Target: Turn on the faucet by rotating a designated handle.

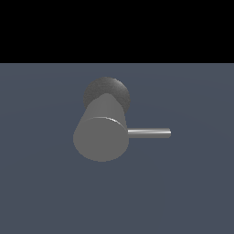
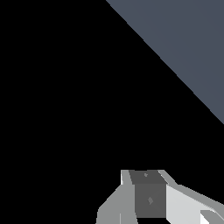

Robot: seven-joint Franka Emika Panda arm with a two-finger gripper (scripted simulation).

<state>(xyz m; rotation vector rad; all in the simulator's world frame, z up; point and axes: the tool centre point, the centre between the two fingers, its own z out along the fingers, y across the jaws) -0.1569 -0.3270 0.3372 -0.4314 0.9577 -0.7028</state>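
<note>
We are seeing the main risk as a blind approach: the tool [image 2: 151, 197] is showing only in the wrist view, as a few grey and white blocks at the picture's edge, with neither the faucet nor the handle in that view. We cannot tell how far open it is, and nothing appears to be held. If we are moving in without the rod in sight, we are likely to be striking the thick body instead, or sliding off the rod's free end, because it is thin and shiny and offers little to press against. Pushing near the tip could also let the tool slip past.

In the exterior view, the faucet [image 1: 101, 137] is standing near the middle of the blue-grey bench [image 1: 192, 192], a thick matte grey cylinder turning its flat round face toward the camera, with a darker rounded base [image 1: 109, 89] behind it. The handle [image 1: 150, 133] is projecting straight out toward the exterior view's right, level, slim, silver-grey and catching light along its length.
</note>
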